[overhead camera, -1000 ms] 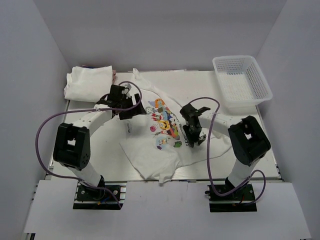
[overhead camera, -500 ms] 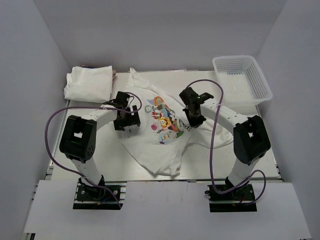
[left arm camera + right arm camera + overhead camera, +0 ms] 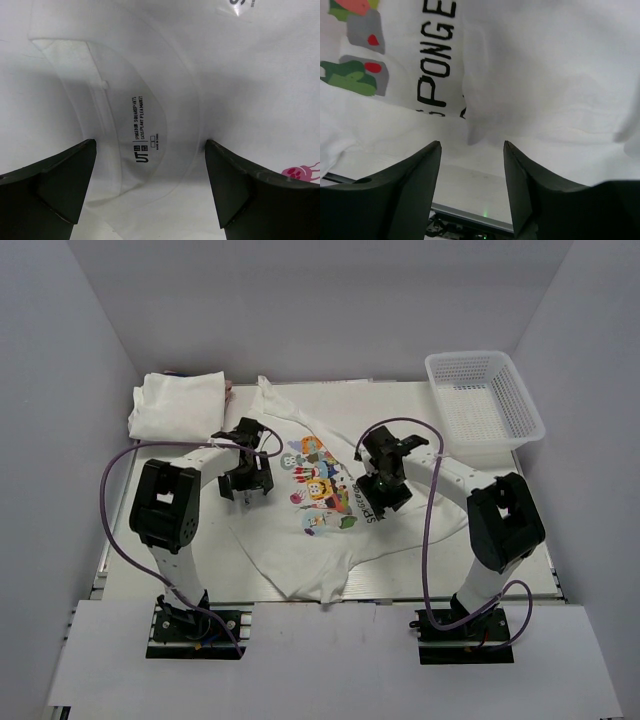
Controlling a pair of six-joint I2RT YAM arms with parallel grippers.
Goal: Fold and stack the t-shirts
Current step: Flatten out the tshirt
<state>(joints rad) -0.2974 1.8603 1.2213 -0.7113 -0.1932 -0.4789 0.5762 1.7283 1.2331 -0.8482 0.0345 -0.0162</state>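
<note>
— How many shirts do you count?

— Two white pieces. One white cotton t-shirt with the colourful cartoon chest print (image 3: pixel 300 550) lies spread print-up in the middle of the pale table (image 3: pixel 215 555). One plain white folded cloth bundle (image 3: pixel 180 405) sits at ten o'clock, in the far left corner. I cannot tell whether that bundle is one shirt or several.

— Anything else on the table?

— One white plastic mesh basket (image 3: pixel 487 452) at two o'clock, well apart from both pieces. There are also two arms, each trailing one of two purple cables (image 3: pixel 424 540).

— Where are the claws?

— The left gripper (image 3: pixel 246 483) is down at nine o'clock of the print, at the collar. In its wrist view the fingers stand wide apart, with the printed neck label (image 3: pixel 142 127) lying flat between them and nothing pinched.

— And the other?

— The right gripper (image 3: pixel 388 492) is at three o'clock of the print, just beside the dark lettering (image 3: pixel 440 55). Its fingers are parted too. A small ridge of white cloth rises in the gap, and neither finger closes on it.
</note>
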